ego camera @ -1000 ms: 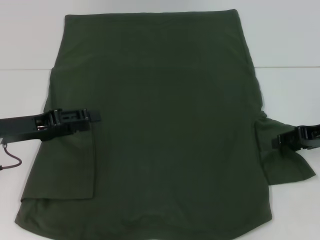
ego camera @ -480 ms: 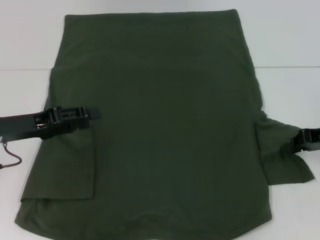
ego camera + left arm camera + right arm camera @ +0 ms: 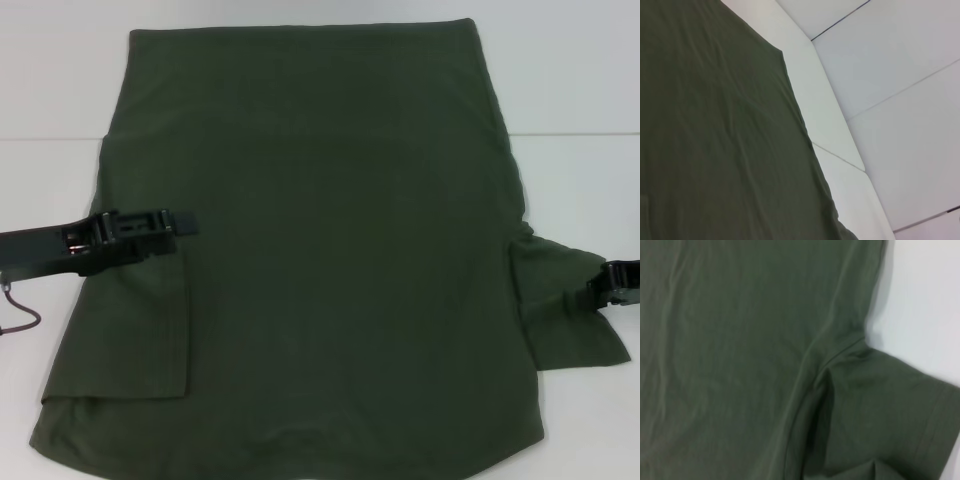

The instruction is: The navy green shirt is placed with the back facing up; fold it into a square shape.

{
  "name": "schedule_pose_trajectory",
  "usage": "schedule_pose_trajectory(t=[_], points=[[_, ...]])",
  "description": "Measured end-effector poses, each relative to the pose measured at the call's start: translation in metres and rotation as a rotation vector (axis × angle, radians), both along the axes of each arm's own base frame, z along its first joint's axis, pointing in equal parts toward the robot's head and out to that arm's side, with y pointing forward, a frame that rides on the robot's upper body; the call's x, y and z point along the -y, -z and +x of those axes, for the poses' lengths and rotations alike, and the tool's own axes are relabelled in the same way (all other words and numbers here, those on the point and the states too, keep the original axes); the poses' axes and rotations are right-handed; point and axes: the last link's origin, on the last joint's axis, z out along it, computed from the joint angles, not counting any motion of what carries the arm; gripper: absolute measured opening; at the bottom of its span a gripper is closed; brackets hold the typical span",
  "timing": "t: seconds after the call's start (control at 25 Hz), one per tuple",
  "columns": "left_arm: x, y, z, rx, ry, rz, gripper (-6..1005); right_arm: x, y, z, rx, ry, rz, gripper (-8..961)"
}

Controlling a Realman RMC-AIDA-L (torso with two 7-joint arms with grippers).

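**A:** Since the dark green shirt [image 3: 320, 250] lies flat across the white table [image 3: 580, 80] with its long axis running away from the robot, which sleeve is next?

**B:** My read is the right one. The left sleeve [image 3: 135, 330] is already folded in over the body. The right sleeve [image 3: 565, 305] sticks out past the side seam, a bit rumpled at the armpit in the right wrist view.

**A:** Grippers?

**B:** Right gripper [image 3: 615, 283] sits at that sleeve's outer edge, mostly cut off by the frame. Its jaws are nearly shut; can't tell whether it touches cloth. Left gripper [image 3: 178, 222] reaches in over the shirt's left side, just above the folded sleeve. Fingers are partly open, nothing visibly pinched.

**A:** So the sleeve lies inboard of the right jaws.

**B:** Yes, right arm is far nearer. Fold would go leftward, across the long axis.
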Motion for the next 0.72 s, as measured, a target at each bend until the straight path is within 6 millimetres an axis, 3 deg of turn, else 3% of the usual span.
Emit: schedule_pose_trajectory(t=[0.16, 0.36, 0.48, 0.72], points=[[0.001, -0.001, -0.002, 0.002, -0.006, 0.005, 619, 0.0, -0.004, 0.003, 0.002, 0.018, 0.011, 11], [0.002, -0.001, -0.003, 0.002, -0.01, 0.004, 619, 0.001, -0.011, 0.002, 0.008, 0.014, 0.011, 187], [0.003, 0.0, -0.004, 0.003, -0.01, 0.003, 619, 0.001, -0.016, 0.002, 0.023, 0.013, 0.009, 438], [0.003, 0.001, -0.004, 0.003, -0.01, 0.003, 619, 0.0, -0.01, 0.003, 0.032, 0.014, 0.017, 497]])
